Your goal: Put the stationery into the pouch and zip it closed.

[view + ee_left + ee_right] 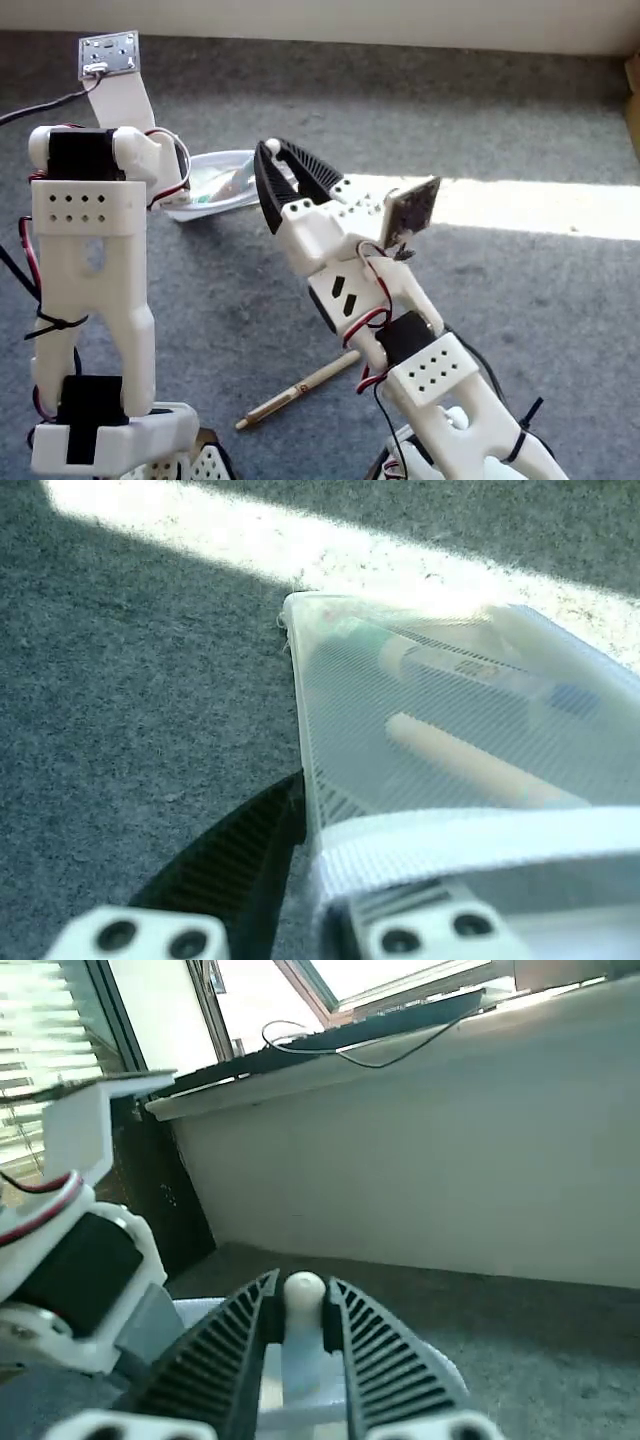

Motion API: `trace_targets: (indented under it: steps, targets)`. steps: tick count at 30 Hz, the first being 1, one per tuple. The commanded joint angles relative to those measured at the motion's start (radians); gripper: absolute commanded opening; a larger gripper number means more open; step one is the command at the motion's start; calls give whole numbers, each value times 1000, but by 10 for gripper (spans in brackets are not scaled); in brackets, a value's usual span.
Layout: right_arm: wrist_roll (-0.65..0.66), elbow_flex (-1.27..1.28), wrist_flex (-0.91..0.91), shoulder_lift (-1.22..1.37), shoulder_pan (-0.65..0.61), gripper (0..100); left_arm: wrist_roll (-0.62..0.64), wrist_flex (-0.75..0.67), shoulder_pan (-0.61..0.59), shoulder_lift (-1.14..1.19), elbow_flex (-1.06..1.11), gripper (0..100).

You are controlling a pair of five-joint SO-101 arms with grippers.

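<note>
Grey carpet (560, 330) with 1 sunlit strip (540, 205); white wall (450, 1160) under dark windowsill (330, 1045).

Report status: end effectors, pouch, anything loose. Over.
Left end effector clamped on pouch. Right end effector shut on white round-tipped item by pouch. Pencil loose on carpet, outside pouch.

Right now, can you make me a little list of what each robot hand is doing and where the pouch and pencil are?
left hand: shut on the pouch's edge
pouch: see-through mesh, held up above the grey carpet, with a cream stick inside
right hand: shut on a white round-tipped stick
wooden pencil: on the carpet beside the right arm, outside the pouch
</note>
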Motion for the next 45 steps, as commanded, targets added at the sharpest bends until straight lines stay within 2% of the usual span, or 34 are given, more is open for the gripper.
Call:
trace_targets:
  steps: [1,5,11,17,28,33,36,40,43,45]
  targets:
    - [2,-97,139,-5,-13,4,-12,5,-15,-19,-19,6]
    - [0,-133,211,-5,-13,15,-12,5,-16,-19,-19,6]
    - [0,-136,254,-5,-13,127,-12,5,-16,-19,-19,6]
    - [5,-165,334,-13,-12,127,-12,5,-16,-13,-18,6]
    - [2,-305,610,-110,-8,127,-12,5,-24,-12,-18,6]
    - [-3,-311,605,-108,-16,127,-12,5,-42,-12,-18,6]
    - [-61,-311,524,-108,-64,127,-12,5,-41,-10,-18,6]
    - [-71,-305,426,-85,-120,122,-12,5,-41,-10,-18,6]
    - [-71,-305,361,4,-120,57,-12,5,-42,-10,-18,6]
    - [-71,-308,328,79,-71,12,-12,5,-42,-10,-18,6]
